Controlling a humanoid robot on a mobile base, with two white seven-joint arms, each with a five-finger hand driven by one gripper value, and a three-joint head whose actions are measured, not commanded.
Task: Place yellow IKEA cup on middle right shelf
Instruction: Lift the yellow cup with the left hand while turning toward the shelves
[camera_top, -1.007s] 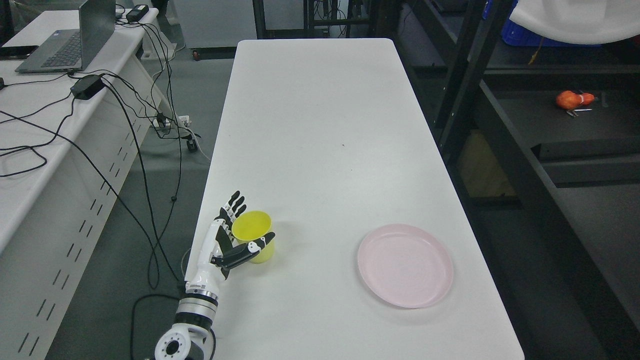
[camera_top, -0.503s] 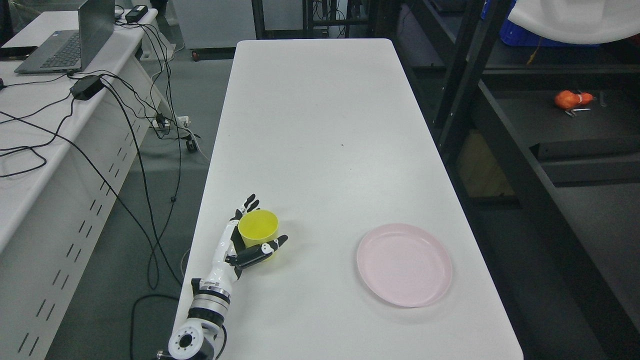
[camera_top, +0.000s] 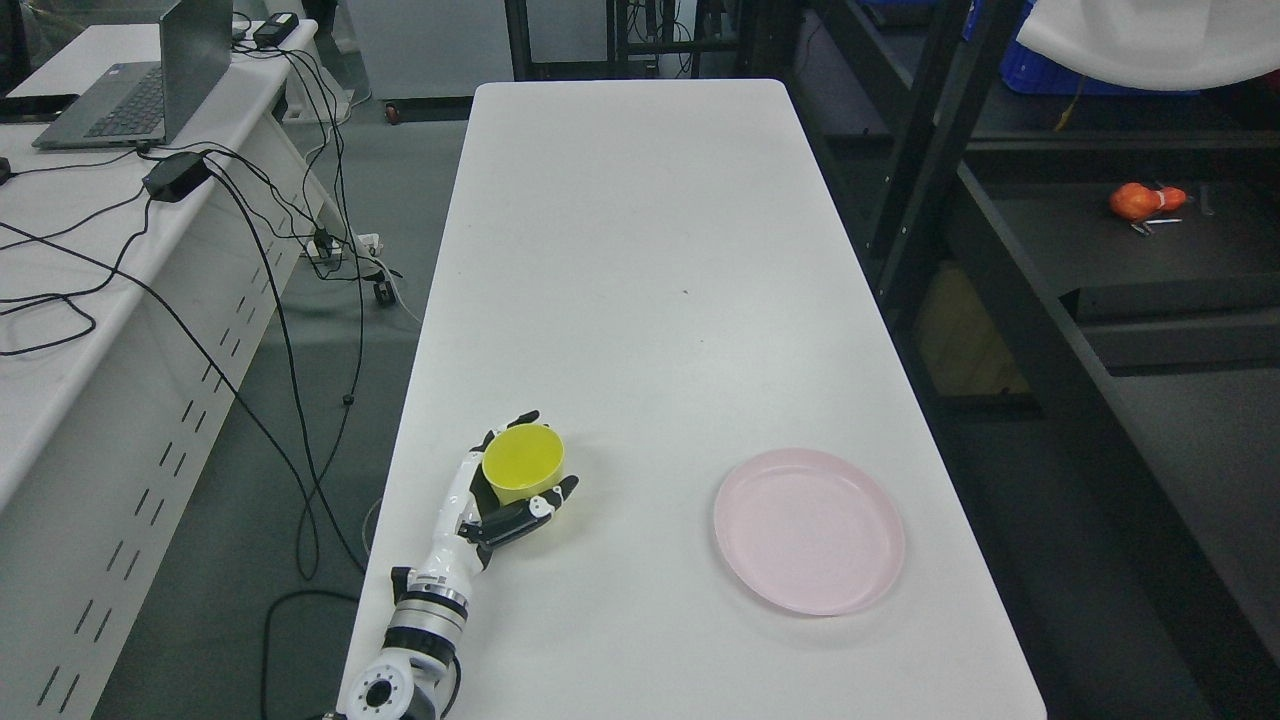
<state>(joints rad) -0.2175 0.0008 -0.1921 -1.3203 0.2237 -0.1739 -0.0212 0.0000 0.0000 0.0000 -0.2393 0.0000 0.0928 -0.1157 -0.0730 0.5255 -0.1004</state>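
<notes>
Head view: your left hand wraps its fingers around the yellow cup.
The cup is plain, upright and open-mouthed, near the white table's left edge; bare tabletop lies between it and the pink plate.

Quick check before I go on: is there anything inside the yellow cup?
The yellow cup stands upright, its mouth open to the camera; the visible inside looks bare yellow. The left robot hand wraps its outer wall, covering the cup's lower part where it meets the white table.
</notes>
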